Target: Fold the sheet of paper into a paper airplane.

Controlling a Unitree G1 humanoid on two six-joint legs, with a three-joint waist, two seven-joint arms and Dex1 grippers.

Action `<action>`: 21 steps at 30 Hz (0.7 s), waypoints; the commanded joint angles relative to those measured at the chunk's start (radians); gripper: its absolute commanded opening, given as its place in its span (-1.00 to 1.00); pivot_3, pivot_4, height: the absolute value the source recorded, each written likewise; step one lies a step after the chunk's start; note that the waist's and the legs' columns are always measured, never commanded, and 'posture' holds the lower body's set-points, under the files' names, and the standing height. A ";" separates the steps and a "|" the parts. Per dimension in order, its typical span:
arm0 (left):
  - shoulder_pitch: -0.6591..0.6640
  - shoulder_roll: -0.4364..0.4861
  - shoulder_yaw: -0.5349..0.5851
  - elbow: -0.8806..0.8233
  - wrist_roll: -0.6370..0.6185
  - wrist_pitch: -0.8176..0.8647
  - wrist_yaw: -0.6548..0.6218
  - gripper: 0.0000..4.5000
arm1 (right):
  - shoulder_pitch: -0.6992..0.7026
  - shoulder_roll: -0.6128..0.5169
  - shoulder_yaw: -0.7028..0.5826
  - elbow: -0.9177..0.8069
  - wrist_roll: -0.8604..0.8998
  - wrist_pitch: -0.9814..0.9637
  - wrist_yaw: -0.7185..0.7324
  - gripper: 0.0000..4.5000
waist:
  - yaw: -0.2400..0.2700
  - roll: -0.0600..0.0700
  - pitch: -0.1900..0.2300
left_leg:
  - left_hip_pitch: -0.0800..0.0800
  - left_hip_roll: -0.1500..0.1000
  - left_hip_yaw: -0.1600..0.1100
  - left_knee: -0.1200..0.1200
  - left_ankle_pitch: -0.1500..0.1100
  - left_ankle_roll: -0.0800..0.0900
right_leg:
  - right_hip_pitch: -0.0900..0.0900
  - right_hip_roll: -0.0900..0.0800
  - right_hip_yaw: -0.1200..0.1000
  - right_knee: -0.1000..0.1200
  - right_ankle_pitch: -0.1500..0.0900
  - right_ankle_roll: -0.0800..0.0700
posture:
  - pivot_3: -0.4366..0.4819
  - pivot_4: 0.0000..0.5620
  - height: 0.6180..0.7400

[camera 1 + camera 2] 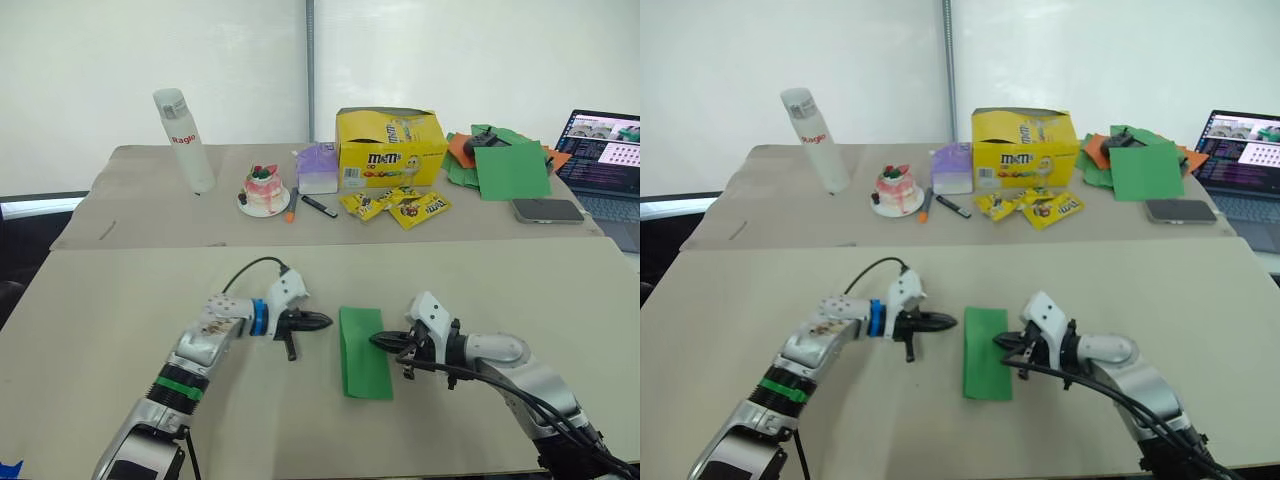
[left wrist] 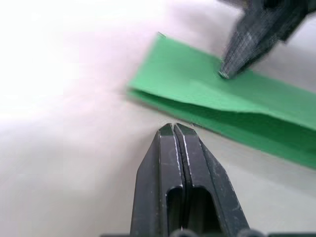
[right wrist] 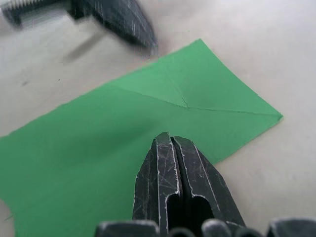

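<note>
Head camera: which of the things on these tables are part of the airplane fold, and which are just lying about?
In the job:
- sheet of paper, folded into a long strip, flat on the near table
- left claw, shut, beside the sheet
- right claw, shut, tips over the sheet

Lying about:
- yellow candy box
- candy packets
- bottle
- heap of green and orange sheets
- phone
- laptop

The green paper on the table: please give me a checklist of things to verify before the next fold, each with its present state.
1. The sheet of paper lies on the near table, folded into a long strip: ok.
2. Left tool shut, tip just beside the strip's edge, not on it: ok.
3. Right tool shut, tip over the opposite edge of the strip: ok.
4. Right tip actually pressing the paper: cannot tell.
5. Diagonal creases visible near one end of the strip: ok.
6. Pointed nose formed: not ok, the strip's ends are still square.
</note>
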 commanded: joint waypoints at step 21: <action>-0.077 -0.068 -0.245 0.114 0.136 -0.098 -0.071 -0.98 | 0.017 -0.033 -0.020 -0.055 -0.063 0.033 -0.066 -1.00 | 0.009 -0.002 -0.001 | 0.000 -0.001 0.000 0.000 0.000 0.000 | 0.002 0.000 0.000 -0.001 0.000 0.000 | -0.05 -0.47 1.00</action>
